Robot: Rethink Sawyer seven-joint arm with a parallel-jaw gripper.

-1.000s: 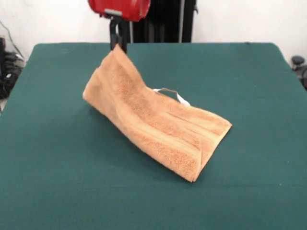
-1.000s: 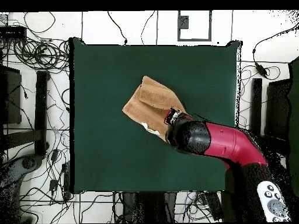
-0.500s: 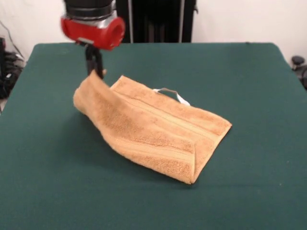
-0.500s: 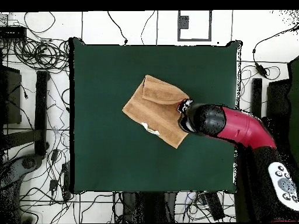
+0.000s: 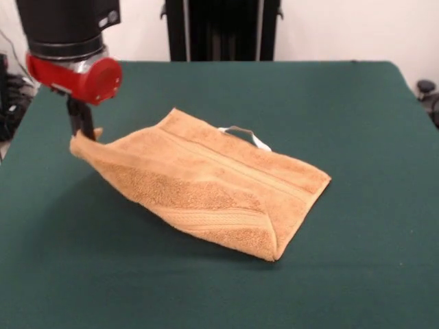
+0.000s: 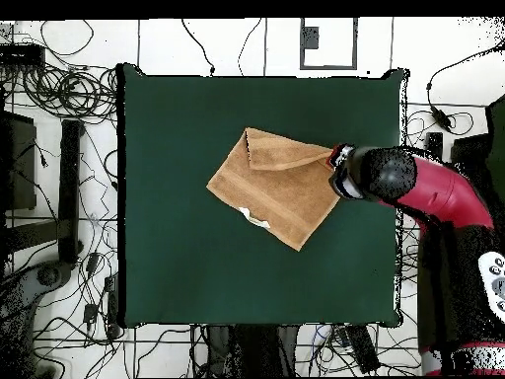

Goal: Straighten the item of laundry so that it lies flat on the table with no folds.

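Note:
The orange-tan towel [image 5: 212,185] lies on the dark green table [image 5: 357,110], mostly spread, with one flap still folded over along its near edge. Its white loop tag [image 5: 255,140] sticks out on the far edge. My gripper [image 5: 84,131] is shut on the towel's left corner and holds it a little above the table. In the overhead view the towel [image 6: 281,188] sits at the table's [image 6: 178,257] middle, and the gripper [image 6: 335,168] pinches its right corner, mostly hidden under the red arm.
A black stand [image 5: 219,31] rises behind the table's far edge. Cables and equipment [image 6: 59,197] lie on the floor around the table in the overhead view.
The gripper has carried the towel's corner lower and outward, to the left in the front view. The raised fold has opened and more of the towel now lies flat.

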